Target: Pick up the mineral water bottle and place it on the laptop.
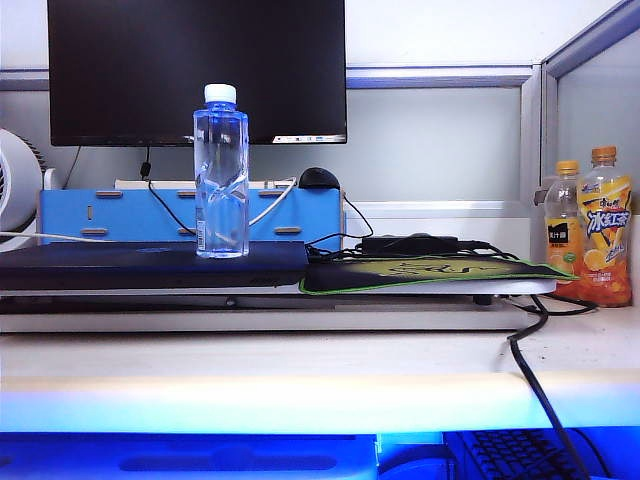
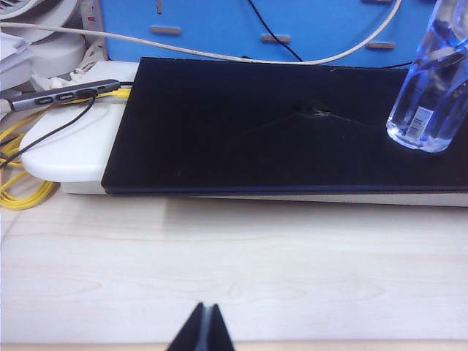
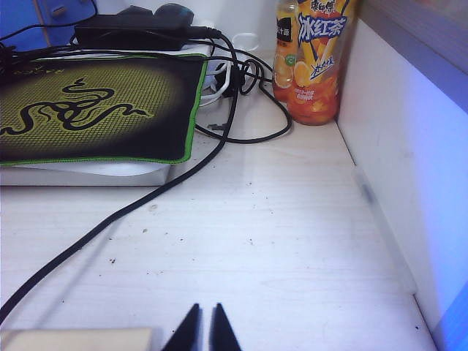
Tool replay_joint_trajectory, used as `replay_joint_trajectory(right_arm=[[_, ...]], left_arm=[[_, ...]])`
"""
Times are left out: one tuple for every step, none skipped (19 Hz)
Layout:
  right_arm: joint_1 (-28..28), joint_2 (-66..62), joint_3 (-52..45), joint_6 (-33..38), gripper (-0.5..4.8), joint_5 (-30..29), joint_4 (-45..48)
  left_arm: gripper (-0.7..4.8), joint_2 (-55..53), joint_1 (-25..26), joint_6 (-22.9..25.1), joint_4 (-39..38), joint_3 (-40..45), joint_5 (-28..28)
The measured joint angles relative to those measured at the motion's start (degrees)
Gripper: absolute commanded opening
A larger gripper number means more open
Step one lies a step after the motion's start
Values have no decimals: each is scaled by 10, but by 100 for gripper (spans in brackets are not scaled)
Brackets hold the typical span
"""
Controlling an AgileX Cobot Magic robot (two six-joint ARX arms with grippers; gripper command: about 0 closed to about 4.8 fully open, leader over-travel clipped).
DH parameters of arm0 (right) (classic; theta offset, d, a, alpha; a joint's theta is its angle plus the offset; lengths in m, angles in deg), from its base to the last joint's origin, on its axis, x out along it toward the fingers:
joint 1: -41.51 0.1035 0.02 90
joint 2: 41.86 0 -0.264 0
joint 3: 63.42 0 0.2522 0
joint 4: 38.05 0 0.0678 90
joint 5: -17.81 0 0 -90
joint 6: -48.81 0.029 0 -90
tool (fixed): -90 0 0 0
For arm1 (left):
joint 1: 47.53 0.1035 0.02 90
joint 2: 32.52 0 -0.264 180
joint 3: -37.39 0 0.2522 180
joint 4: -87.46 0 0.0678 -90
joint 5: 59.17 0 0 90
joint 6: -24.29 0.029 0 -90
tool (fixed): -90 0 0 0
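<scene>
The left gripper (image 2: 204, 330), jaws clenched on nothing, hovers over bare desk at six o'clock of the laptop (image 2: 241, 124). The mineral water bottle (image 1: 221, 175) stands upright on its lid toward three o'clock, apparently already delivered. The right gripper (image 3: 202, 329), also clenched empty, hovers near the mouse pad (image 3: 95, 106).

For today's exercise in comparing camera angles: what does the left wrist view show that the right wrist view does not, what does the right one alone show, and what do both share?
Only the left wrist view: the laptop with the water bottle standing upright on it, a white stand beside it, yellow cables, and the left gripper, jaws shut.

Only the right wrist view: the mouse pad, an iced tea bottle by the side wall, a black cable, and the right gripper, jaws nearly shut.

Both: the pale wooden tabletop and the blue box at the back.
</scene>
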Motion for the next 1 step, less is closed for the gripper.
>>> replay_joint_trajectory(right_arm=[[0, 0, 0, 0, 35, 0, 0]], left_arm=[[-2, 0, 0, 0, 0, 0, 0]])
